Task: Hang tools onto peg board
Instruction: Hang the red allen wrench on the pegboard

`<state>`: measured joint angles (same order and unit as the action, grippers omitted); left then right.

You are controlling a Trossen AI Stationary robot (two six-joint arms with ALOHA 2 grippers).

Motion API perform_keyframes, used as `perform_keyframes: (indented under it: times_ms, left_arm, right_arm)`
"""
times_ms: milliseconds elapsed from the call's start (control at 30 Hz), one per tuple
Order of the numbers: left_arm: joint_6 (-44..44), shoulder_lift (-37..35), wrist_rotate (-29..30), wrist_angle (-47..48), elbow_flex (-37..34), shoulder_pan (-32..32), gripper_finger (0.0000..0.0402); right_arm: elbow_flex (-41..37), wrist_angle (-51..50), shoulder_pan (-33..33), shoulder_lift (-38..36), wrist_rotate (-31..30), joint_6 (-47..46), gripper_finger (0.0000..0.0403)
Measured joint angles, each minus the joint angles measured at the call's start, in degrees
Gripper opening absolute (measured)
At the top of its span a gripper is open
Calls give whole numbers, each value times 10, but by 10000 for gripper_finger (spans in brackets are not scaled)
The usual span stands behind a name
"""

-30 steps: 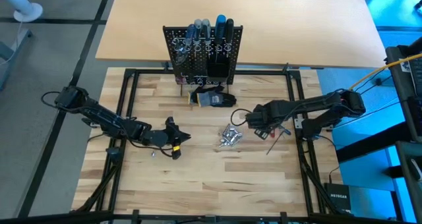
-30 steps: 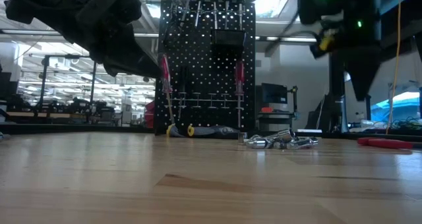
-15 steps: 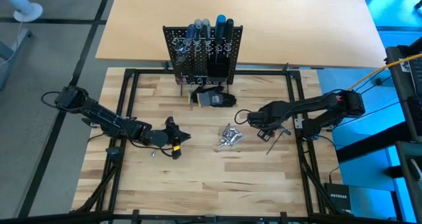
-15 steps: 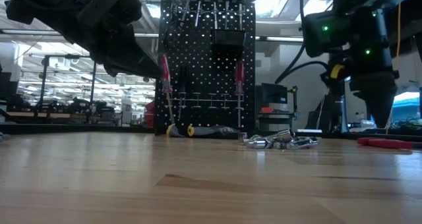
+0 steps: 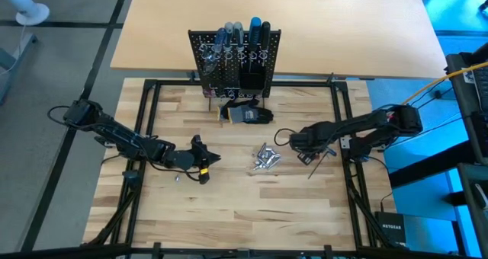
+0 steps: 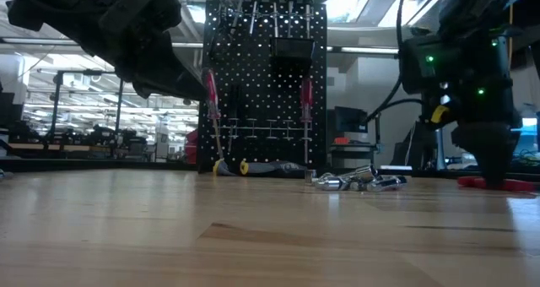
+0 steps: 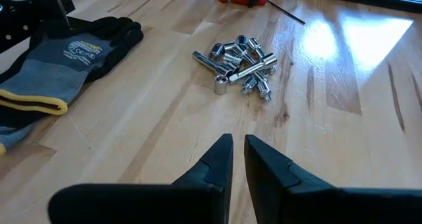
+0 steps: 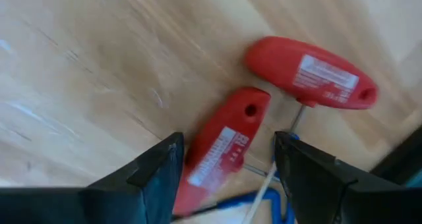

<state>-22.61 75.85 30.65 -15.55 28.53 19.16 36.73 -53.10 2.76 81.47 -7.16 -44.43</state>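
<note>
1. My right gripper (image 8: 227,161) is down at the table at about 3 o'clock in the overhead view, fingers spread wide and straddling a red-handled tool (image 8: 221,148); nothing is gripped yet
2. A second red handle (image 8: 310,72) lies just beside the first, with thin metal shafts crossing near them, so this looks like the pick-up step for one of the red tools
3. My left gripper (image 7: 237,159) waits at about 8 o'clock, fingers nearly shut with only a slim gap and holding nothing; it faces the pile of silver metal pieces (image 7: 241,59) at the table's middle
4. The peg board (image 5: 235,61) stands upright at 12 o'clock, several screwdrivers already on it, with a grey glove (image 5: 245,114) lying in front
5. Next, I judge, I should settle lower and close on the near handle alone without nudging its neighbour, then lift and carry it towards 12 o'clock
</note>
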Motion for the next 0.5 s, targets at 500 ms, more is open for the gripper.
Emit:
perform_keyframes:
  times_ms: [500]
  left_arm:
    - [-1, 0, 0, 1, 0, 0, 31]
  right_arm:
    - [-19, 41, -2, -1, -3, -1, 173]
